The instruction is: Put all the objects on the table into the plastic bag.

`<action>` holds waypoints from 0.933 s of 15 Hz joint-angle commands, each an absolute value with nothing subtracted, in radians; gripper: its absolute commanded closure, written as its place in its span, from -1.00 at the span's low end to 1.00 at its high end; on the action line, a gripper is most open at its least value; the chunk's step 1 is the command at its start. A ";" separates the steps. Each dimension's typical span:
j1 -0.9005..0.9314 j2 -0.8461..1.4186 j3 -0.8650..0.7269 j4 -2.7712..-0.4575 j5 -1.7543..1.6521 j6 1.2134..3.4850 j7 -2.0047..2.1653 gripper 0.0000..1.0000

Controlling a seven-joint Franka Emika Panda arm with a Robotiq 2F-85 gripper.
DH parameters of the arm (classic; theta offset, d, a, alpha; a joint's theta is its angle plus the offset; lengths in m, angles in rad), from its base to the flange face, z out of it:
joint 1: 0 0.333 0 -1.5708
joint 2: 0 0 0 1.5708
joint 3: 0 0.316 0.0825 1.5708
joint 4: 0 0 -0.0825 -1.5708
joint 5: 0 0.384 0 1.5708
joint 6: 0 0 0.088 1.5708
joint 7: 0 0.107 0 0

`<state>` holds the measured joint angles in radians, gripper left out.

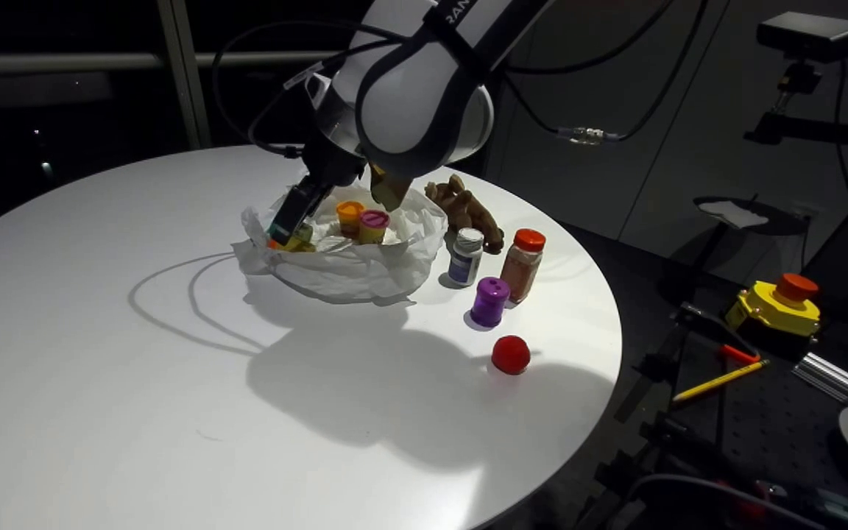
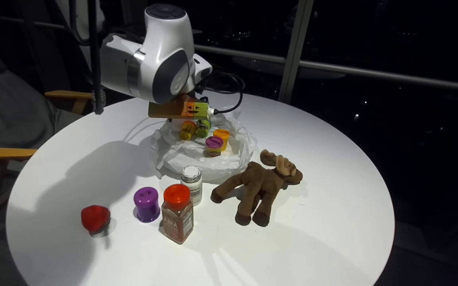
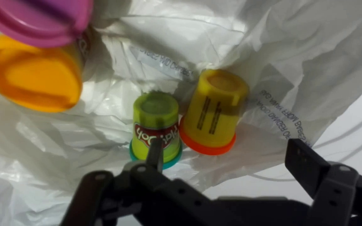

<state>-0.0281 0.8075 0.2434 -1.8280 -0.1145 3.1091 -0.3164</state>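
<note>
Your gripper stands wide by the yellow cup and green-yellow can in the plastic bag. Only your wrist view shows the bag's print; wrinkled, translucent white, the bag sits on the table.

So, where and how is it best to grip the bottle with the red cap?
Probably by the cap, from straight above: the red-capped bottle stands upright, round cap on top, and the purple cup and white bottle nearby could hinder side approaches.
</note>
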 commanded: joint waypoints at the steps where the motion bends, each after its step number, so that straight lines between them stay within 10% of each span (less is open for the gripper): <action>1: 0.112 0.681 0.077 -1.915 -0.098 3.046 -0.157 -1.00; 14: 0.247 0.198 0.040 -2.136 -0.018 2.228 0.309 -1.00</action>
<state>0.3000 0.2648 0.0045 -2.0842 -0.0740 2.3107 0.2773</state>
